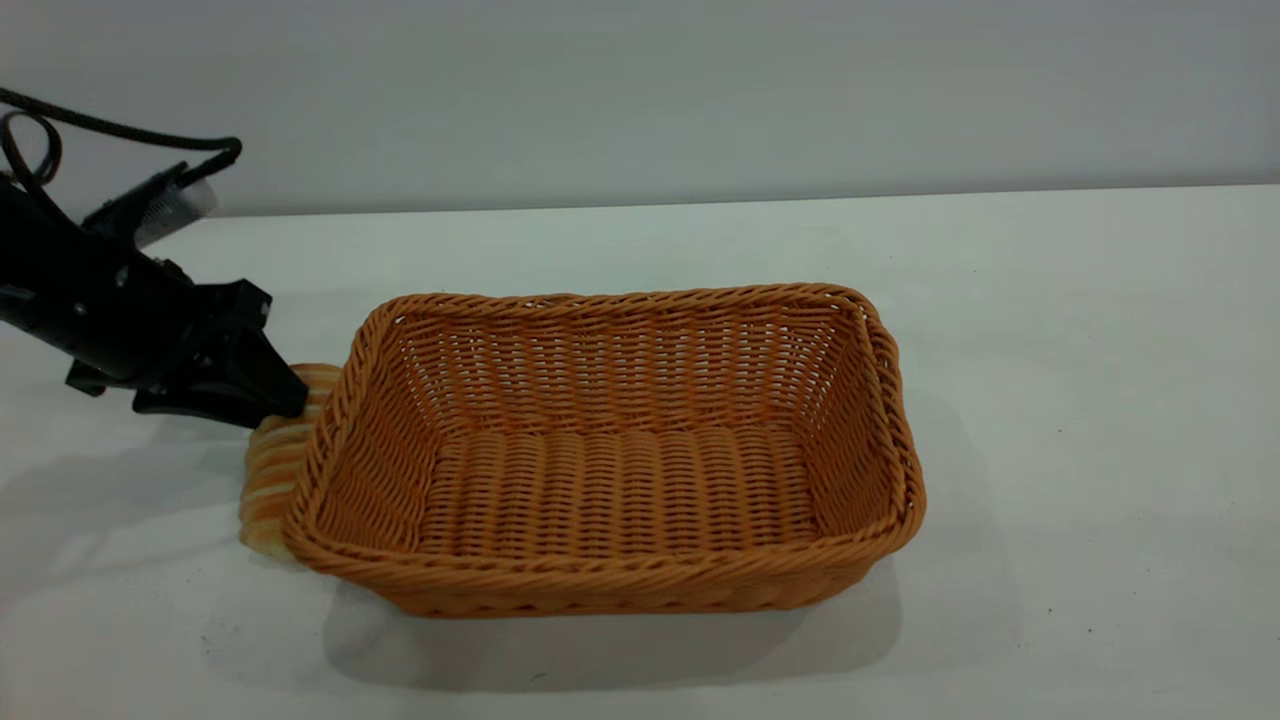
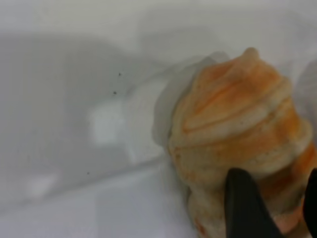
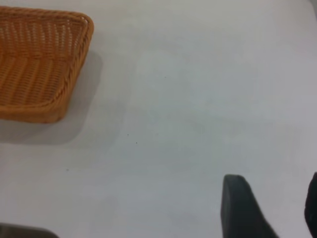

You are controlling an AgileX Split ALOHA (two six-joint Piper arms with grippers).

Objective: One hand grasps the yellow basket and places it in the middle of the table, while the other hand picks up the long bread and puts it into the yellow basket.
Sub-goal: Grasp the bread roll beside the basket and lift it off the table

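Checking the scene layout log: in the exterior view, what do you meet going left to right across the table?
left gripper at the long bread's far end → long bread, lying against the basket's left side → yellow basket, empty → bare table out to the right edge. The right gripper is not in this view.

Orange-tan woven yellow basket (image 1: pixel 610 470); cream-striped golden long bread (image 1: pixel 275 470).

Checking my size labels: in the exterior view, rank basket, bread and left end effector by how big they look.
1. Basket, by far the largest.
2. Left end effector and bread: unsure. The bread is partly hidden behind the basket and the end effector, so I won't rank them.
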